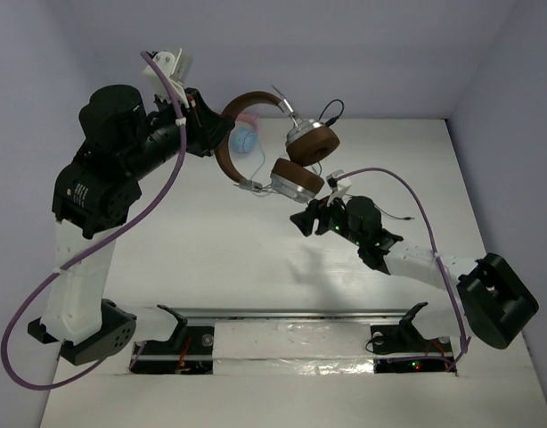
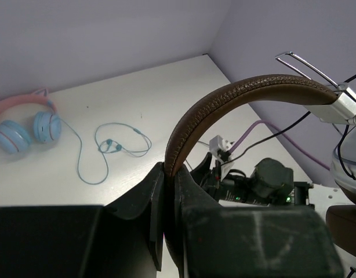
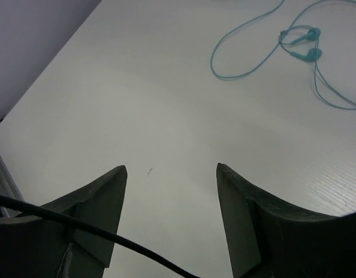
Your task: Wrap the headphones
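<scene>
The headphones hang in the air at the back of the table. Their brown headband (image 1: 256, 100) arches over two brown and silver ear cups (image 1: 311, 143). My left gripper (image 1: 222, 134) is shut on the headband (image 2: 236, 95), which rises from between the jaws of that gripper (image 2: 169, 171). My right gripper (image 1: 302, 220) stands open just below the lower ear cup (image 1: 297, 179). In the right wrist view the thin dark cable (image 3: 126, 246) crosses low between the fingers of this gripper (image 3: 171, 171) and is not clamped.
Pink-and-light-blue headphones (image 2: 24, 121) lie at the back left, partly hidden behind the left arm in the top view (image 1: 245, 138). Their blue cable (image 2: 117, 145) is looped on the white table (image 3: 265, 52). A metal rail (image 1: 291, 312) runs along the near edge.
</scene>
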You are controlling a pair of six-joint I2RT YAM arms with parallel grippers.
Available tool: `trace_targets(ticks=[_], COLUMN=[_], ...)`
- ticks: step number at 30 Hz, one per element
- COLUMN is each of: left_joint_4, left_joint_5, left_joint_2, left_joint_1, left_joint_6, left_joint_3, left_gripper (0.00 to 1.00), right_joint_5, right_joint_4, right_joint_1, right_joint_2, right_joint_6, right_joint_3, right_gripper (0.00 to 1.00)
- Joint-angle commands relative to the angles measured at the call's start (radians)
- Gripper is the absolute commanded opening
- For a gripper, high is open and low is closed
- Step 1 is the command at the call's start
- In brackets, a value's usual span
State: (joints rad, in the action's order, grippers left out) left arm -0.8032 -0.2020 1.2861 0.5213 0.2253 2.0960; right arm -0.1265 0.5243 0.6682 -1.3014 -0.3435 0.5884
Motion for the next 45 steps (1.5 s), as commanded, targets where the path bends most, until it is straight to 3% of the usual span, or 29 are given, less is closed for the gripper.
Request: trace_targets(ticks=[1,4,11,13,14,17,18,20,22,26,33,40,45], left_joint_4=[0.09,0.11,0.156,0.147,0.147,0.209,0.244,0.318,0.462,0.657,0.8,0.865,0.878], left_joint_5=[-0.027,-0.025,-0.04,-0.045,-0.042,-0.004,0.006,0.042,0.122,0.186,0.251,0.43,0.564], left_joint_2=[0.01,0.05,0.113,0.131,0.143,0.13,0.119,0.087,0.065,0.062,0.091,0.114,0.121], left_joint_1=[-0.003,-0.003,-0.029,-0.052,-0.052,-0.061,-0.061,-0.061,-0.061,-0.096,-0.124,-0.115,-0.055], left_joint_6=[0.034,0.04,0.045,0.045,0.046,0.066,0.08,0.117,0.198,0.331,0.47,0.433,0.367], left_joint_3=[0.13,0.162,0.173,0.218,0.226,0.167,0.123,-0.037,-0.25,-0.477,-0.583,-0.706,-0.809], left_gripper=[0.0,0.0,0.0,0.0,0.0,0.0,0.0,0.0,0.0,0.0,0.0,0.0,0.0], right_joint_5=[0.001,-0.061,-0.006,-0.021,-0.018,-0.035,-0.027,-0.047,-0.004,0.083,0.195,0.341,0.355], right_joint_4=[0.098,0.192,0.238,0.263,0.264,0.278,0.266,0.205,0.131,-0.071,-0.245,-0.519,-0.719], right_joint_1=[0.001,0.001,0.001,0.001,0.001,0.001,0.001,0.011,0.022,0.082,0.23,0.512,0.628], right_joint_2=[-0.024,-0.01,-0.032,-0.029,-0.026,-0.009,-0.001,0.02,0.039,0.074,0.021,-0.091,-0.101], right_joint_6=[-0.046,-0.116,-0.179,-0.213,-0.232,-0.3,-0.327,-0.356,-0.367,-0.367,-0.374,-0.316,-0.264], right_joint_3=[-0.019,-0.088,-0.12,-0.15,-0.154,-0.189,-0.194,-0.19,-0.164,-0.116,-0.018,0.23,0.373], right_gripper=[0.68,0.68,0.68,0.56,0.38,0.18,0.05,0.01,0.0,0.0,0.0,0.0,0.0])
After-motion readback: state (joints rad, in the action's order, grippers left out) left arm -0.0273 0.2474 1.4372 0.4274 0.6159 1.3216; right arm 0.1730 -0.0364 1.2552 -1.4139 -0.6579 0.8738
